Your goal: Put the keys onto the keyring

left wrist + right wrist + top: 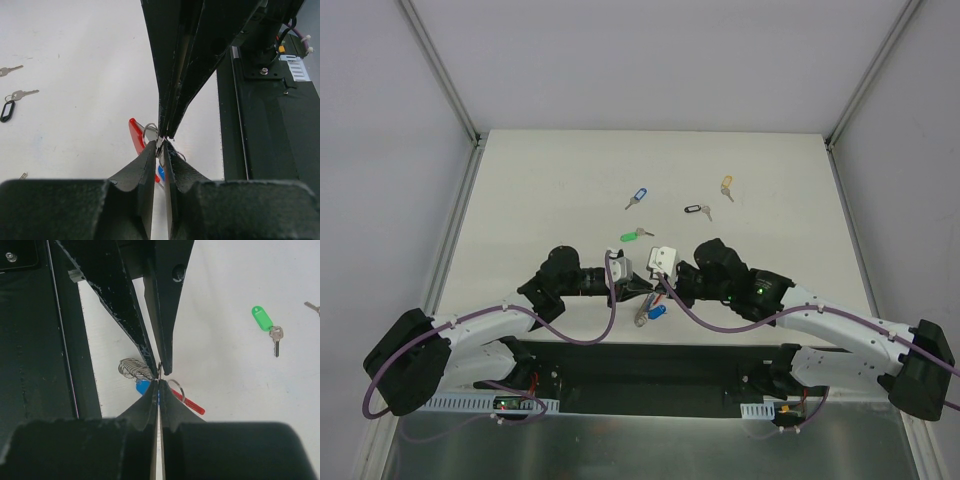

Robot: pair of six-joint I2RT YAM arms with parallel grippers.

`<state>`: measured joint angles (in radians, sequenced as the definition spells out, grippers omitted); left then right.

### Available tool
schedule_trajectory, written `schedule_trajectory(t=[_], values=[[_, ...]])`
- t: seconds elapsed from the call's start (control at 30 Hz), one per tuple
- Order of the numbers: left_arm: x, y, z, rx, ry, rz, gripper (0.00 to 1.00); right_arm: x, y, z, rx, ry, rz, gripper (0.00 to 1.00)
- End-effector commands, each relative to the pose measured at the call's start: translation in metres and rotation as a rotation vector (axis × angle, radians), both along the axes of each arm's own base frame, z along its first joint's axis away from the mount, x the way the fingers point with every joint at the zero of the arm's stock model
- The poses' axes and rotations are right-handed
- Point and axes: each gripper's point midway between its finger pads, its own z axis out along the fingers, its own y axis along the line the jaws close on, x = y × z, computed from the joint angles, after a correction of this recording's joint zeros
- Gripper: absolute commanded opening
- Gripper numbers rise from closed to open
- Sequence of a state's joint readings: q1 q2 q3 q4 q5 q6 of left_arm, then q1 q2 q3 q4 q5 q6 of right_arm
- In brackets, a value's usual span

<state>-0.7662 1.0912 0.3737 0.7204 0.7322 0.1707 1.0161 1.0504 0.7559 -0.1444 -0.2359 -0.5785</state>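
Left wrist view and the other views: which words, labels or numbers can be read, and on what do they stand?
None can be read.
White sticker on the black base plate: print too blurred to read.
Green tag: no writing visible.

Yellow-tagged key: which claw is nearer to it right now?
Right. In the top view, the right claw lies below and left of the yellow-tagged key. The left claw faces it tip to tip from the left, slightly farther away.
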Motion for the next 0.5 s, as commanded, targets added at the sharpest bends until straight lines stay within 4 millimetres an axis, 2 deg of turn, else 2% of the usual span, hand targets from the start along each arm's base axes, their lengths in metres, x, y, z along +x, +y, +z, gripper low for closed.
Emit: schedule_trajectory(t=[0.0,0.1,0.33,0.37,0.4,0.47], values=[[-0.002,-0.008,0.024,-0.055,-0.038,-0.041,0.07,-0.001,0.009,0.010,0.049,0.004,0.019,0.01],[-0.002,-0.007,0.023,-0.051,-0.039,-0.041,0.00,0.000,0.008,0.010,0.048,0.002,0.015,0.01],[0.003,-0.004,0.020,-0.038,-0.024,0.004,0.00,0.005,0.006,0.018,0.075,0.006,-0.039,0.04],[0.004,-0.004,0.019,-0.037,-0.025,0.015,0.00,0.010,0.004,0.021,0.089,0.012,-0.077,0.07],[0.006,-0.003,0.018,-0.032,-0.013,0.032,0.00,0.014,0.002,0.023,0.096,0.019,-0.104,0.20],[0.014,-0.001,0.017,-0.028,-0.008,0.082,0.00,0.022,-0.003,0.024,0.105,0.030,-0.160,0.35]])
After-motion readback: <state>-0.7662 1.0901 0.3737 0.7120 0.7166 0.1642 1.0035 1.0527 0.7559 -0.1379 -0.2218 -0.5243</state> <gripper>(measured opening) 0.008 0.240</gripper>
